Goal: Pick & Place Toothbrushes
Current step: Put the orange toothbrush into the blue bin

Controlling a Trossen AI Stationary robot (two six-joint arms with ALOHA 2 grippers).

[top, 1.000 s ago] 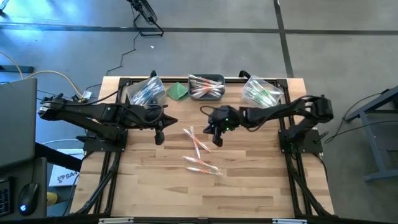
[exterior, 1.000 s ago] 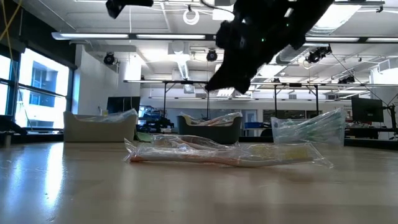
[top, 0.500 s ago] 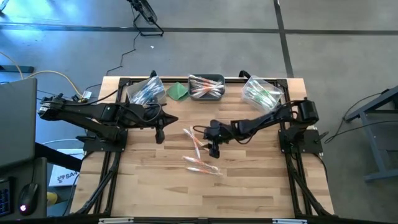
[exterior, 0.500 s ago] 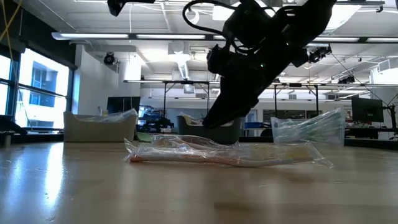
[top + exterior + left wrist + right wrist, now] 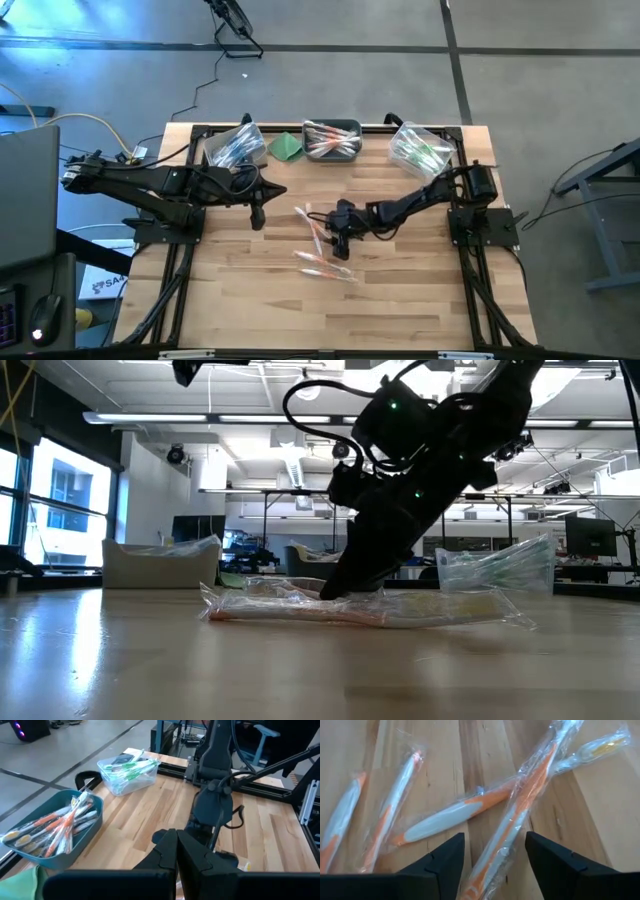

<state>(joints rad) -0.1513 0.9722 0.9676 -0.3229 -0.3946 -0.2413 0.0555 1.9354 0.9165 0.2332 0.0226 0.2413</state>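
Observation:
Several wrapped orange toothbrushes [image 5: 316, 232] lie loose on the wooden table, two of them crossed [image 5: 470, 810]. My right gripper [image 5: 338, 240] has come down over them, slanting from the right, and is open. In the right wrist view its two fingers stand on either side of one wrapped toothbrush [image 5: 517, 822]. In the low view its tips [image 5: 338, 588] reach the level of the wrappers [image 5: 400, 608]. My left gripper [image 5: 257, 216] hangs shut above the table's left half, holding nothing. My right gripper stands open over one wrapped toothbrush [image 5: 505, 845], fingers slanting down from the table's right and lying along it. Whether the fingertips [image 5: 455, 845] touch the wrapper or the table, I cannot tell. The toothbrush lies flat on the table.
Three bins stand along the far edge: a clear one with bluish brushes [image 5: 235, 146], a grey one with orange brushes [image 5: 332, 140], a clear one with green brushes [image 5: 420, 148]. A folded green cloth [image 5: 288, 147] lies between the first two. Another loose brush [image 5: 325, 266] lies nearer.
My right gripper has come down and toward the table's near side, from above the table's middle onto the loose toothbrushes, tipping more steeply. The toothbrushes have stayed where they were.

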